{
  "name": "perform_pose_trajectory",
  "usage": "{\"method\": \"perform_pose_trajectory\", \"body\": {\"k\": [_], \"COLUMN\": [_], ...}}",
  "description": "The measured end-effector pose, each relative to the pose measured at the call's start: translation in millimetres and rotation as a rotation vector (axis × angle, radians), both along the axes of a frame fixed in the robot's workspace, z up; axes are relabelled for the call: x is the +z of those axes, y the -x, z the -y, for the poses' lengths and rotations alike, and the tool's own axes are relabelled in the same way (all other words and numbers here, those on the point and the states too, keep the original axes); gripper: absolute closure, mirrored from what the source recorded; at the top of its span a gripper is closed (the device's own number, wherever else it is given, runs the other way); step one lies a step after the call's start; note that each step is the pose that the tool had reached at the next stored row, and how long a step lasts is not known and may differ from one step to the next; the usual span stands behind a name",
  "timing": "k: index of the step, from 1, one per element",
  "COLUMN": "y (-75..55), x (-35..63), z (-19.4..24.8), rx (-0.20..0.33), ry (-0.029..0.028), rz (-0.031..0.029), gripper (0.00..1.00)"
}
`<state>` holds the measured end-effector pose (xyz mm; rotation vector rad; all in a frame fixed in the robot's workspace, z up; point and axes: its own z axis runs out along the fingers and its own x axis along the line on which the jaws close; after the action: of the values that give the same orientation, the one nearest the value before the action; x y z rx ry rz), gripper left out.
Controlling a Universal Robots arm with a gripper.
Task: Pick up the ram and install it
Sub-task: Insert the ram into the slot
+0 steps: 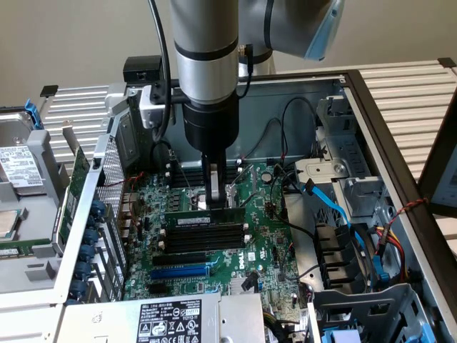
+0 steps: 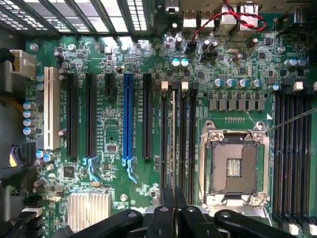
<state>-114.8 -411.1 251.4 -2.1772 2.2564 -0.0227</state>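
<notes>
The ram [image 1: 203,218] is a thin green stick with a white label. It stands on edge along the nearer bank of black memory slots [image 1: 203,239] on the large green motherboard [image 1: 264,250]. In the wrist view the ram [image 2: 173,134] shows edge-on as a thin line running along a slot between the white latches. My gripper [image 1: 214,199] reaches straight down into the computer case, and its two black fingers [image 2: 167,210] are shut on the ram's top edge near the middle. I cannot tell whether the ram is pressed fully into the slot.
The open CPU socket [image 2: 233,168] lies beside the memory slots. A blue expansion slot [image 2: 128,119] and black ones lie on the other side. Blue cables [image 1: 335,207] and drive bays sit at the exterior view's right; a card bracket wall [image 1: 107,186] stands at its left.
</notes>
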Motion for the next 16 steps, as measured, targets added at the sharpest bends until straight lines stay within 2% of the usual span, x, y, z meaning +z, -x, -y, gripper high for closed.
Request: {"method": "perform_pose_trajectory", "body": {"k": [5, 11, 16], "y": [0.1, 1.2, 2.4], "x": [-2.7, -5.1, -5.7], "z": [1.9, 2.1, 2.1], "rx": [0.000, 0.001, 0.002], "ry": [0.0019, 0.0050, 0.0052], "rz": [0.0001, -0.0002, 0.0001], "gripper": [0.87, 0.87, 0.87]}}
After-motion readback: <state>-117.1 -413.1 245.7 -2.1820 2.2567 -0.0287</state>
